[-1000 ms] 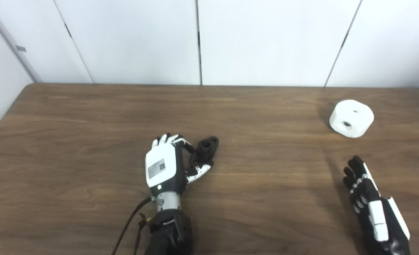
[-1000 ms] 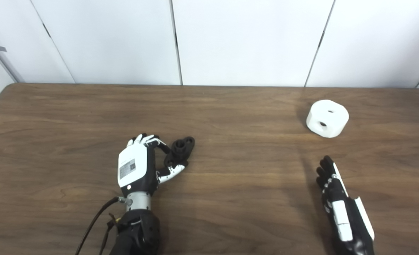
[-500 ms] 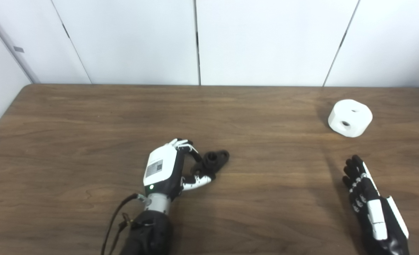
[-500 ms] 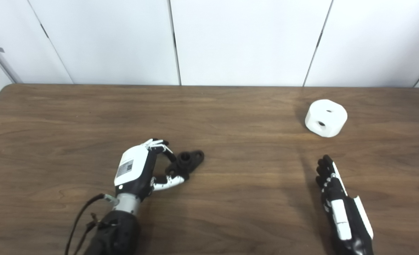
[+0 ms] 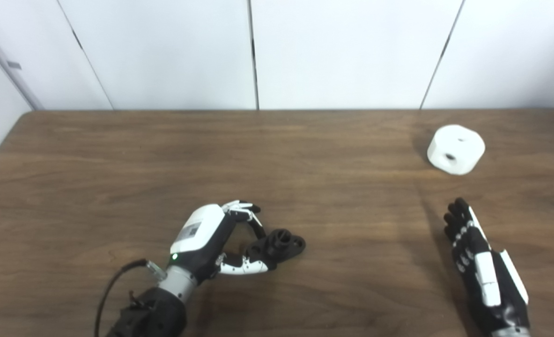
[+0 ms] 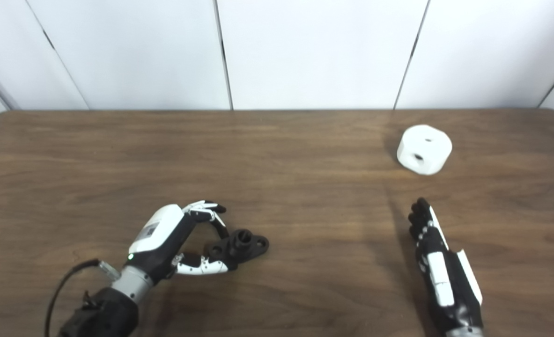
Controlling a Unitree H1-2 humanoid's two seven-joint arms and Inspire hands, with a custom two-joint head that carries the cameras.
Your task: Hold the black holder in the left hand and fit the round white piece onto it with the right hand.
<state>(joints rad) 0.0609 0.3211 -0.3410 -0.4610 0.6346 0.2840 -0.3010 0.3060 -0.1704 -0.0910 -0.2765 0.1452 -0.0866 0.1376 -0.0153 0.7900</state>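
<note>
A dark brown wood-grain bench (image 5: 117, 154) fills the lower view, its far corners rounded. Behind it stands a plain white panelled wall (image 5: 342, 51), split by thin dark vertical seams. Lighting is even.

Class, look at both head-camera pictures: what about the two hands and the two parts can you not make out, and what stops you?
- Left hand, both views: its thumb and fingertips cover part of the edge of the small black plastic holder.
- Black holder: too dark to tell whether it touches the brown wooden table.
- Right hand: wrist cut by the bottom edge.
- Round white plastic piece: underside hidden.
</note>
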